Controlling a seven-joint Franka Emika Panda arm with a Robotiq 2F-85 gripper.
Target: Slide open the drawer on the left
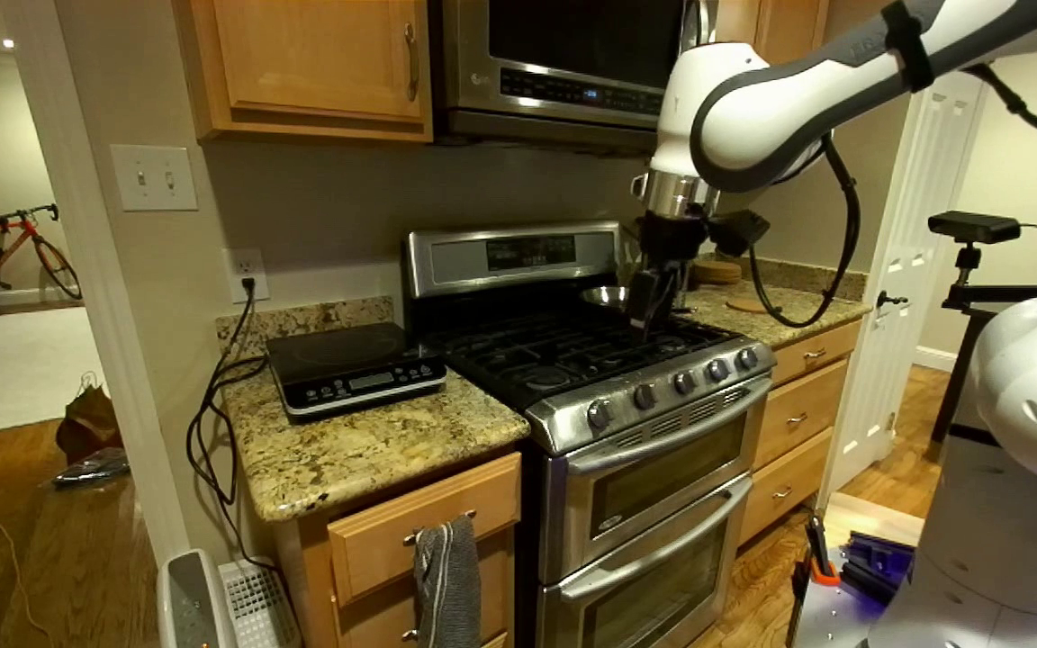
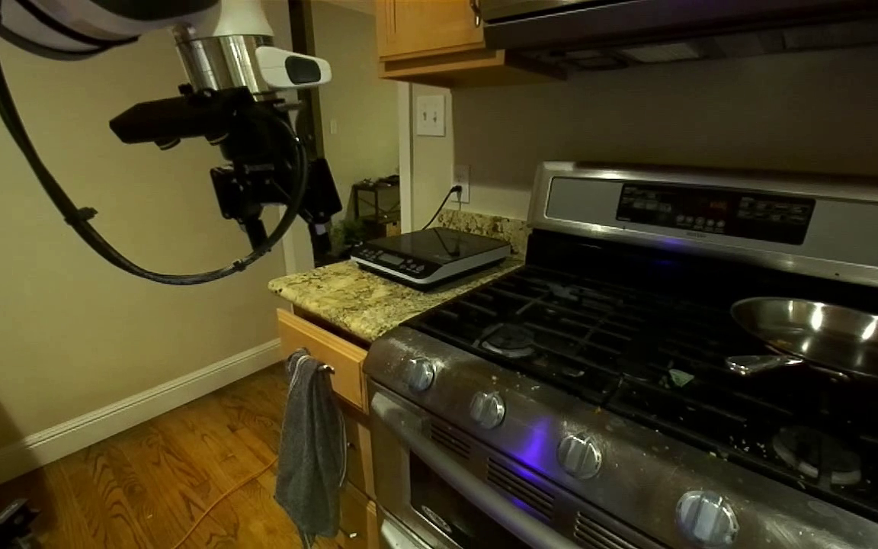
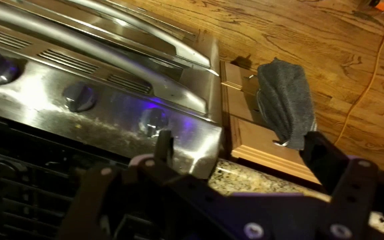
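The drawer is the shallow oak top drawer left of the oven; its wide plain front shows in both exterior views. In the wrist view the drawer front stands a little out from the counter edge, with a dark gap behind it. Its inside is hidden. A metal handle is partly covered by a grey towel hanging over it. My gripper is open and empty, pointing down above the height of the counter, apart from the drawer.
A granite counter carries an induction cooktop above the drawer. The stainless oven, with knobs and bar handles, adjoins the drawer. A steel pan stands on the stove. More drawers are beyond the oven.
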